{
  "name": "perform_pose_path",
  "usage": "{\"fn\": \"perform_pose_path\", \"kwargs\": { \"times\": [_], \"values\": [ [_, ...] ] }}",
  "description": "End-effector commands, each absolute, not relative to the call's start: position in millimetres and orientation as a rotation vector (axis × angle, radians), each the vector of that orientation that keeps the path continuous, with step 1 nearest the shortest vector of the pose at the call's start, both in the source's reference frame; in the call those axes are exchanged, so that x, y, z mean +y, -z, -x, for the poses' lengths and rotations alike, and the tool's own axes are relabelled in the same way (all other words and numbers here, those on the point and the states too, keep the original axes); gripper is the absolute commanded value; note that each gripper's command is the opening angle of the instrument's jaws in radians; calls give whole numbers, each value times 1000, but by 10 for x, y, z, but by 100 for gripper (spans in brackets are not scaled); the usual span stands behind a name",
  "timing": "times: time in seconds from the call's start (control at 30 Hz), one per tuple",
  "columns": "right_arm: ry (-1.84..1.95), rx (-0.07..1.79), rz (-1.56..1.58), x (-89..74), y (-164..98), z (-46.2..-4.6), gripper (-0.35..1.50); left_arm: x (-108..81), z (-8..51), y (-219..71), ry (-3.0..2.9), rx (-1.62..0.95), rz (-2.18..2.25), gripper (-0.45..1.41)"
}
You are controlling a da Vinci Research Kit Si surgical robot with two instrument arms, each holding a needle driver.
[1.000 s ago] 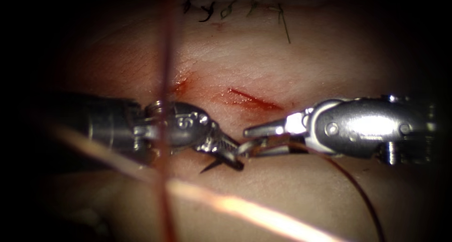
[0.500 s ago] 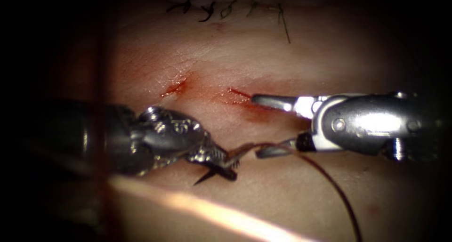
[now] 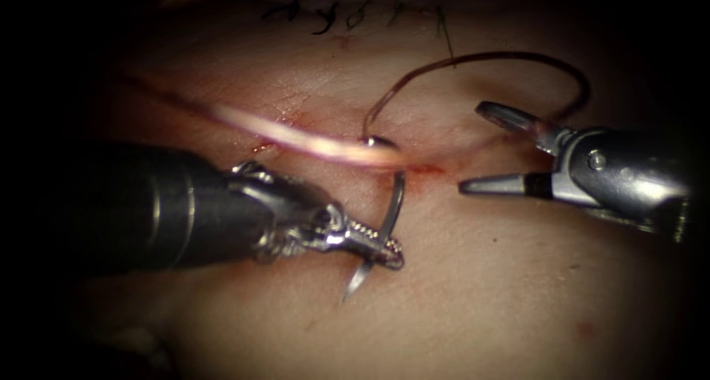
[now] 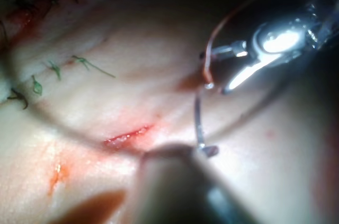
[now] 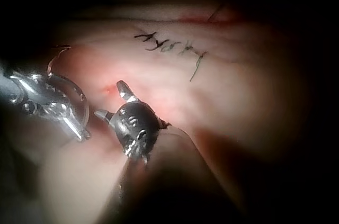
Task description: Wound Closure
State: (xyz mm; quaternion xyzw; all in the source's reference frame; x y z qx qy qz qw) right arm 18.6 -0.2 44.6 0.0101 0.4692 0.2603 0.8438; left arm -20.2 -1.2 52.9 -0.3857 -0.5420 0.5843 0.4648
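Note:
The left tool comes in from the left, its jaws shut on the curved needle about a third of the way back from the point. The needle is out of the tissue, just in front of the cut. Its point hangs toward me and its tail rises to the cut. Dark thread arcs from the tail over the far tissue and down behind the right tool. That tool stands open to the right of the cut, holding nothing. The needle and the right tool show close up; its open jaws show too.
An earlier row of dark stitches with a cut thread end crosses the far tissue, seen also as stitches. A blurred strand of thread runs across close to the lens. Red fluid marks the cut's left end.
The right tool's jaws opened, let go of the needle's tail and drew back right and up. The left tool turned the needle more upright; the thread swung up over the far tissue.

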Motion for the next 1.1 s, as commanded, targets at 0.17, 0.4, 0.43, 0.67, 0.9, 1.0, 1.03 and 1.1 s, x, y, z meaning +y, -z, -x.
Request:
{"fn": "perform_pose_path", "kwargs": {
  "times": [0.17,0.4,0.43,0.67,0.9,1.0,1.03,1.1],
  "values": [
    [-655,975,-141,-17,-456,-201,124,-9,213,-539,-1331,-1226,903,-45],
    [-702,962,-257,-16,-458,-220,121,-5,216,-545,-1274,-1082,878,-45],
    [-702,961,-259,-14,-459,-223,121,-5,216,-547,-1268,-1068,874,-45],
    [-679,880,-295,-2,-468,-233,119,-11,215,-551,-1340,-1009,882,-45],
    [-642,816,-344,4,-481,-238,119,-10,219,-551,-1362,-1001,886,-45],
    [-635,824,-351,2,-488,-243,118,-11,220,-551,-1362,-1003,886,-45],
    [-633,825,-351,1,-490,-245,118,-11,220,-550,-1361,-1003,886,-45],
    [-630,830,-354,-1,-493,-248,116,-11,220,-550,-1362,-1006,886,-45]
  ]
}}
